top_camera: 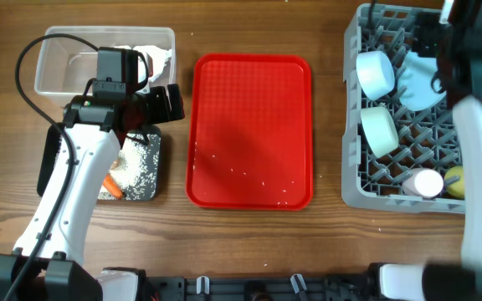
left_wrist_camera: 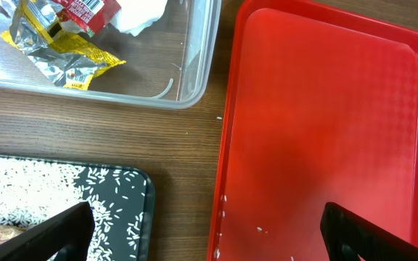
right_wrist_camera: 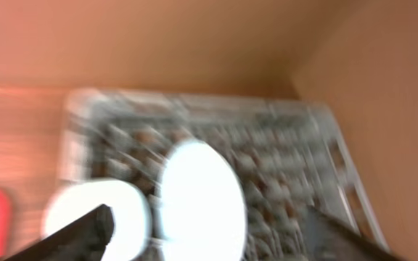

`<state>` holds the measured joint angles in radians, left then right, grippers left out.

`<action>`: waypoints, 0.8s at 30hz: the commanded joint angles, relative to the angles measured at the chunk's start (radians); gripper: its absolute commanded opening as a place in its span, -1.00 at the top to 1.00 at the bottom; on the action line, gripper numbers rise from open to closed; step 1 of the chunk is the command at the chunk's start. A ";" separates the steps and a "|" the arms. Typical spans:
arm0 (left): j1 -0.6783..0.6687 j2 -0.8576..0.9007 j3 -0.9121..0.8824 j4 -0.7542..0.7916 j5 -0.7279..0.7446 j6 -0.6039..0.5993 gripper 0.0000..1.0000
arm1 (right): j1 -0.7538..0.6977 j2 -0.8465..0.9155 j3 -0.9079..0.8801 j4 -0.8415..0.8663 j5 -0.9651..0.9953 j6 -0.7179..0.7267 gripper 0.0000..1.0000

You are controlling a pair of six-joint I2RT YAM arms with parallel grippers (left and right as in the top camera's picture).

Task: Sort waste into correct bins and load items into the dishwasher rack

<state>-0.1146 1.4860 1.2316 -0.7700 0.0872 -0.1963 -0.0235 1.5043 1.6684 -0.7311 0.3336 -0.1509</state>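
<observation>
My right tool (right_wrist_camera: 207, 217) hangs spread and empty over the dishwasher rack (top_camera: 354, 196). The light-blue plate (top_camera: 421, 82) leans among the rack's far pegs. I judge it stiff, smooth and slippery, so I'd pinch its rim. My left tool (left_wrist_camera: 207, 214), well apart from the rack, gapes empty.

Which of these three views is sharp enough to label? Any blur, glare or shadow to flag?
Right wrist: heavily blurred, dishwasher rack and pale dishes smeared, no usable edges. Left wrist: sharp, wrappers and rice grains crisp, slight sheen on the red tray. Overhead: in focus, evenly lit, with a soft dark shadow patch across the red tray.
</observation>
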 commanded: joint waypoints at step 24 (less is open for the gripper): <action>0.005 0.003 0.005 0.002 0.008 -0.002 -1.00 | 0.303 -0.637 -0.817 0.846 -0.360 -0.110 -1.00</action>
<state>-0.1146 1.4868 1.2316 -0.7681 0.0875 -0.1963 0.2909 0.9928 1.0630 -0.0799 0.0452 -0.2424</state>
